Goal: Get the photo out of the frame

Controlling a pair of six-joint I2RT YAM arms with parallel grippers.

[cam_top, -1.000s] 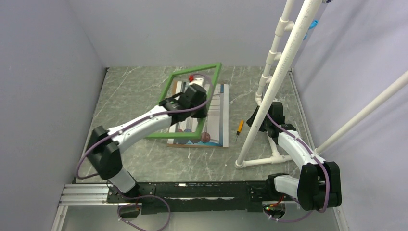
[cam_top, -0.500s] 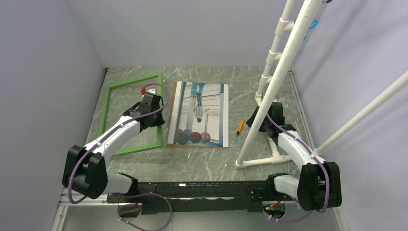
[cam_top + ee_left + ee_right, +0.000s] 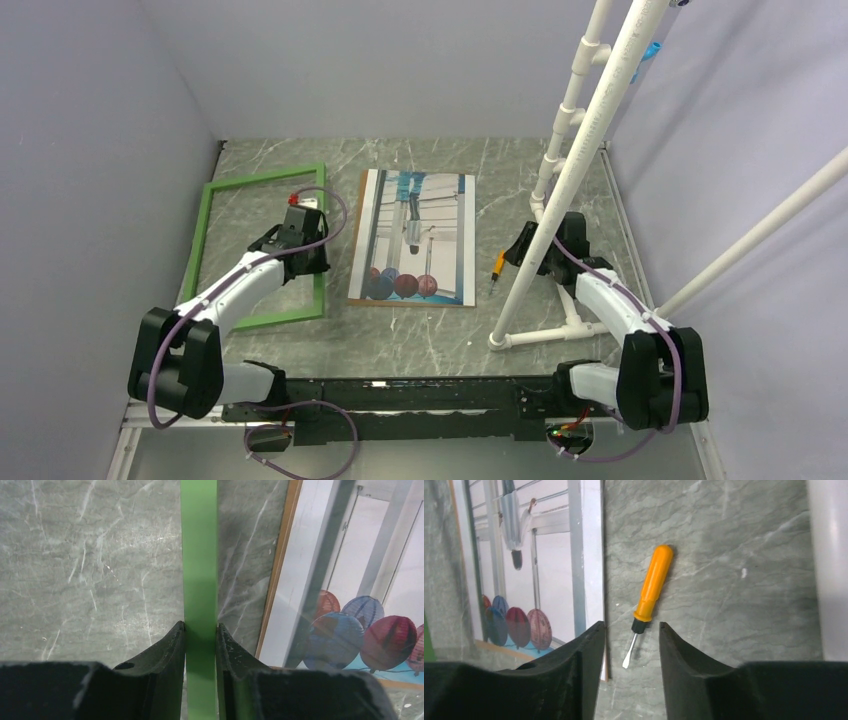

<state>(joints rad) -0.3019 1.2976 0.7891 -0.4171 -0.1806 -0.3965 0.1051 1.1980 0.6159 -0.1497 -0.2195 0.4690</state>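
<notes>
The frame sits at the left of the table, green face up, with bare marbled surface showing through its opening. The left claw pinches its right rail from above. In the left wrist view both black fingers press against the sides of the green strip, but I cannot tell whether that rail rests on the table or is raised just off it. The photo lies flat just to the right of the frame, outside it and apart from it. Its five balloons are at the near end, and a brown backing board shows as a thin edge beneath it. Right of the photo, an orange-handled screwdriver lies on the table with its blade pointing near. The right claw hangs over it, spread, with nothing between its fingers but the blade below. A white pipe stand rises at the right.
</notes>
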